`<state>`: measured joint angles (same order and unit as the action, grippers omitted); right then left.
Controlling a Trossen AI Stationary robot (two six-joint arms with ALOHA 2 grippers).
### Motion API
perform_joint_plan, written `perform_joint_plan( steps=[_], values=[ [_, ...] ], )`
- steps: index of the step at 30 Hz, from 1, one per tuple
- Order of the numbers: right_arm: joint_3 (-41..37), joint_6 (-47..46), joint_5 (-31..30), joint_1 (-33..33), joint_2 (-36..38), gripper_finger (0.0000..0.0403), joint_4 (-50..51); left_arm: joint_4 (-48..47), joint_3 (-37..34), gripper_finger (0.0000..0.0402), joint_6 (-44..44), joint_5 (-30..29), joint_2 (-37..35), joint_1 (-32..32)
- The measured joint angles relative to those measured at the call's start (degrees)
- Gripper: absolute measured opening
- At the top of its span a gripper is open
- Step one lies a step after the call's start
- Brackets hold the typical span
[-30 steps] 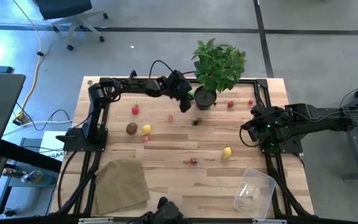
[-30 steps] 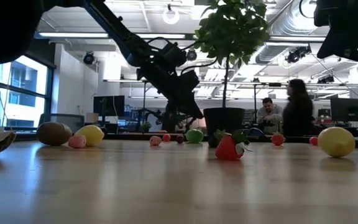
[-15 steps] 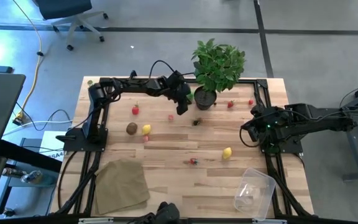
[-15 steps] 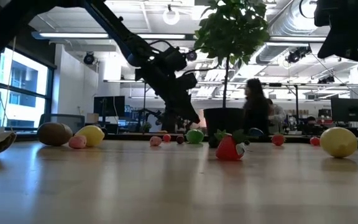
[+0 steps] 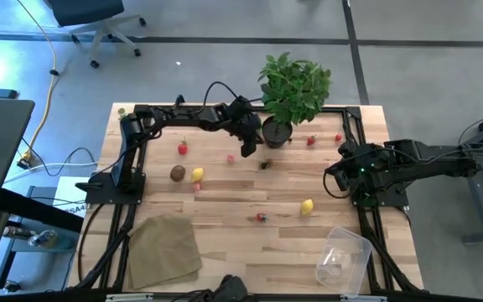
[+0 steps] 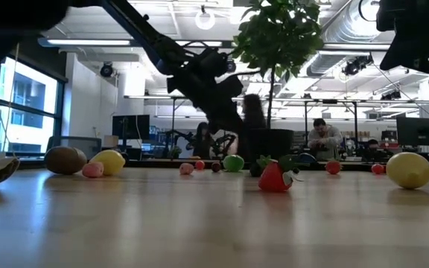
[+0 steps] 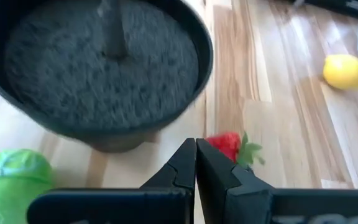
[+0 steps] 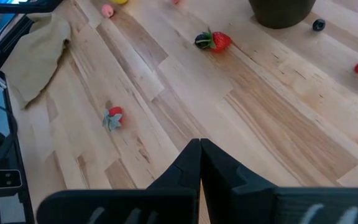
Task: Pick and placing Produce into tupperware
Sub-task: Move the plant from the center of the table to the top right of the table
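While its fingers [image 7: 194, 163] are pressed together on nothing, the left gripper [image 5: 247, 149] hangs beside the plant pot [image 5: 276, 132], a strawberry [image 7: 227, 145] lying just beyond the tips. Far off at the table's right, the right gripper [image 5: 335, 174] is likewise closed, well apart from the empty tupperware [image 5: 343, 259].

I see a leafy green potted plant [image 5: 292, 92] standing at the far edge of a wooden table [image 5: 233, 189]. A tan cloth [image 5: 162, 249] lies at the near left corner. People [image 6: 322, 138] appear beyond.
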<state>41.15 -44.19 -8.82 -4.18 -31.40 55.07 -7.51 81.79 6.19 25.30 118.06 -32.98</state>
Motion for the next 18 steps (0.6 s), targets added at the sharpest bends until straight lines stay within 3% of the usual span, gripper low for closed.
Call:
perform_joint_plan(
  steps=[11,18],
  values=[
    [0.0,-0.8,-0.2,0.0,0.0,0.0,0.0,-5.3,8.3,0.0,0.9,-0.2,3.7,0.0],
    [0.0,-0.8,-0.3,0.0,0.0,0.0,0.0,-3.1,8.9,0.0,0.8,-0.1,4.7,-0.3]
  ],
)
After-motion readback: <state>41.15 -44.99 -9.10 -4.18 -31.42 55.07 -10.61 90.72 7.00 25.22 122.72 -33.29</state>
